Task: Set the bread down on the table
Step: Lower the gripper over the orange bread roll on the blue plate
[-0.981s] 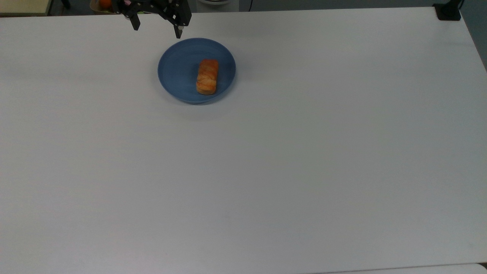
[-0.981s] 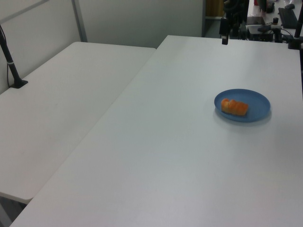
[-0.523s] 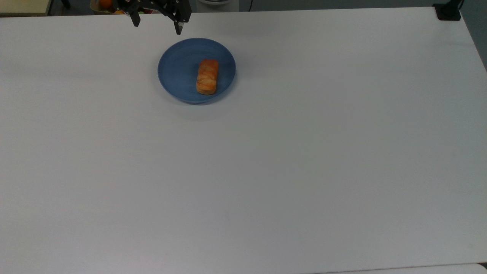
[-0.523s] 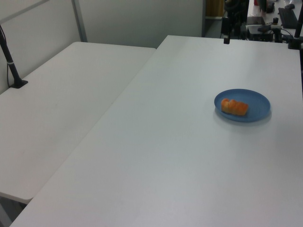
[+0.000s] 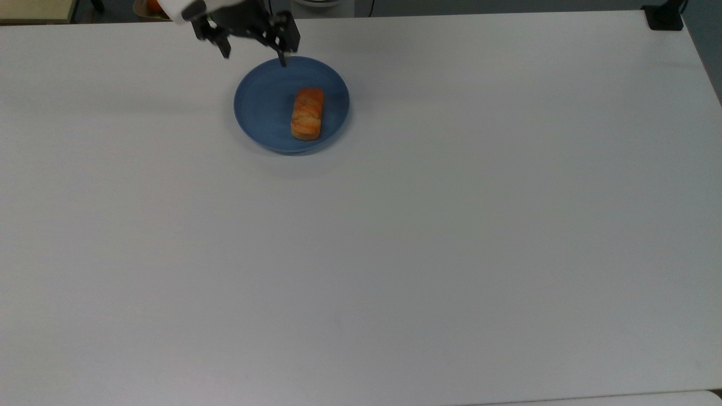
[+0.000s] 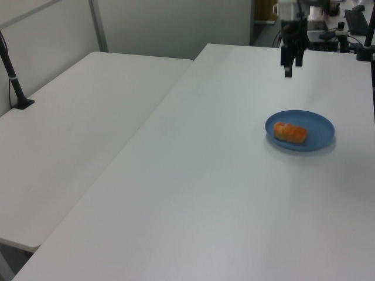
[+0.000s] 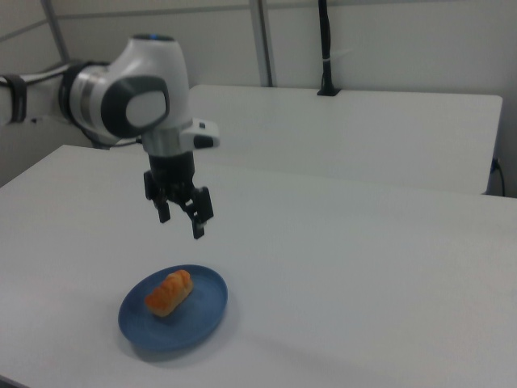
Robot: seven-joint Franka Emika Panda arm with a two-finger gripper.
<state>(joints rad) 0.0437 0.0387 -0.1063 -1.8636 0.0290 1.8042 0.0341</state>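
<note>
While the bread [image 5: 307, 113] lies untouched on the blue plate [image 5: 261, 107], the gripper [image 5: 255, 55] has come in from the far edge of the worktop [image 5: 428, 237]: half a second ago its fingertips sat beyond the plate's far rim in the top view, and now the right-hand one overlaps that rim, with more of the arm's white wrist showing. In the right view the gripper [image 7: 181, 223] hangs well above the plate [image 7: 202, 311], its fingers spread wide with nothing between them. I judge this to be the approach; the grasp is not yet begun, and the gripper must travel nearer and to the top view's right to stand over the loaf.

The bread [image 7: 169, 292] is a small oblong loaf, golden-orange, with a lumpy segmented crust and paler sides; its long axis runs near-to-far in the top view. It probably needs a grip across its narrow width. The plate is round, shallow and matt blue. The worktop is plain, flat, matt white-grey.
</note>
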